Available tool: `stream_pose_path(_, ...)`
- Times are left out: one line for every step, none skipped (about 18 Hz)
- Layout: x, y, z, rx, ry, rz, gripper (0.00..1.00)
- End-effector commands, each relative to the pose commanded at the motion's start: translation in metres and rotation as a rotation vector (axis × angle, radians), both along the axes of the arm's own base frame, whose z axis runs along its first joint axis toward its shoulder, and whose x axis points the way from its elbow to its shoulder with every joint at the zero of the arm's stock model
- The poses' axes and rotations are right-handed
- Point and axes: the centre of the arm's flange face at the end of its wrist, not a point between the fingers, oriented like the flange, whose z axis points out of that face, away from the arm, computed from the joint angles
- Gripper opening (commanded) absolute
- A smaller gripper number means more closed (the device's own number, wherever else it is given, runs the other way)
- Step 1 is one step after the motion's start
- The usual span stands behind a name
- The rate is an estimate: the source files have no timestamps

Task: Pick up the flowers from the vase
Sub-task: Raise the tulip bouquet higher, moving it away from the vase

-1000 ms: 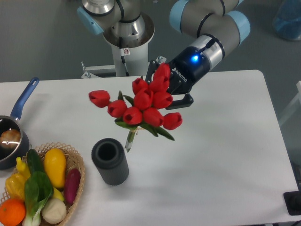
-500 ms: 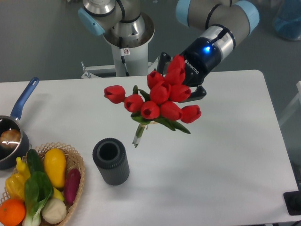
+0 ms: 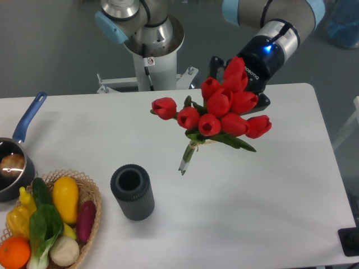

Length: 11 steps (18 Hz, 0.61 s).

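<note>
The gripper [image 3: 238, 92] is clamped on the flowers [image 3: 221, 115], which hang in the air up and right of the vase [image 3: 132, 191], stems clear of its mouth. Best to carry them level and keep the squeeze firm.

We can read "ROBOTIQ" in white letters on the black body of the claw [image 3: 238, 84]. On the robot base [image 3: 150, 56] we see a small red-and-white sticker, too small to read.
</note>
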Motion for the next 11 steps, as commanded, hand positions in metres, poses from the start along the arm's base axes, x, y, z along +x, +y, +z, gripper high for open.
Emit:
stream_pose_path(-0.001,-0.0015,-0.0006,0.0,0.0,0.003,0.25)
stream_pose_path(-0.001,-0.0015,-0.0006,0.0,0.001,0.003,0.25)
stream_pose_path(-0.0014,-0.0014,-0.0013,0.0,0.001,0.003,0.25)
stream_pose_path(-0.002,-0.0021,-0.0014,-0.001,0.002,0.005,0.25)
stream_pose_path(-0.0031,-0.0035,-0.0014,0.0,0.0,0.008,0.25)
stream_pose_path(-0.0047,-0.0056,-0.0023,-0.002,-0.001,0.013,0.25)
stream_pose_path(-0.0046,-0.0057,-0.003,-0.002,-0.001,0.013,0.25)
stream_pose_path(-0.0046,-0.0057,-0.003,-0.002,-0.001,0.013,0.25)
stream_pose_path(-0.0056,-0.0071,-0.003,-0.002,-0.003,0.016,0.25)
stream_pose_path(-0.0056,-0.008,-0.0029,-0.002,-0.001,0.017,0.25)
stream_pose_path(-0.0061,-0.0079,-0.0037,-0.002,-0.003,0.017,0.25)
